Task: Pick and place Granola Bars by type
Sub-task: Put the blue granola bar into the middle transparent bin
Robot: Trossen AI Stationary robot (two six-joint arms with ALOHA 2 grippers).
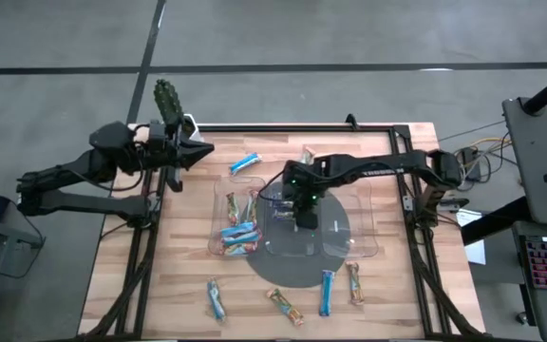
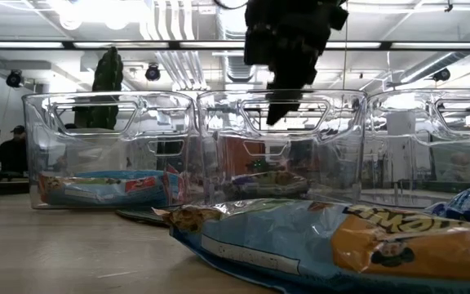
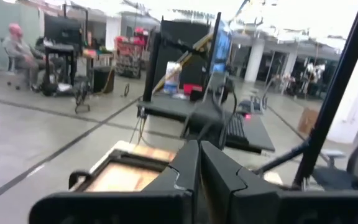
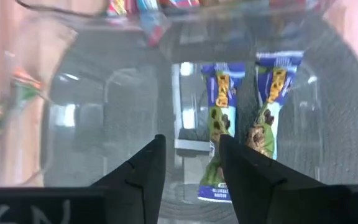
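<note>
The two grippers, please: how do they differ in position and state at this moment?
The right gripper hangs over the clear tray, above two bars lying in a compartment; the left gripper waits high above the table's left end. The right gripper's fingers stand apart and empty; the left's are shut. Both are dark and two-fingered.

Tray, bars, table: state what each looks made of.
Tray: clear hard plastic, glossy; the table shows through its walls, and they catch reflections in the low view.
Bars: thin printed film wrappers, probably plastic or foil; shiny, crinkled, with crimped ends.
Table: light wood, seemingly butcher-block strips; matte, with visible grain and seams. It could be a laminate.
</note>
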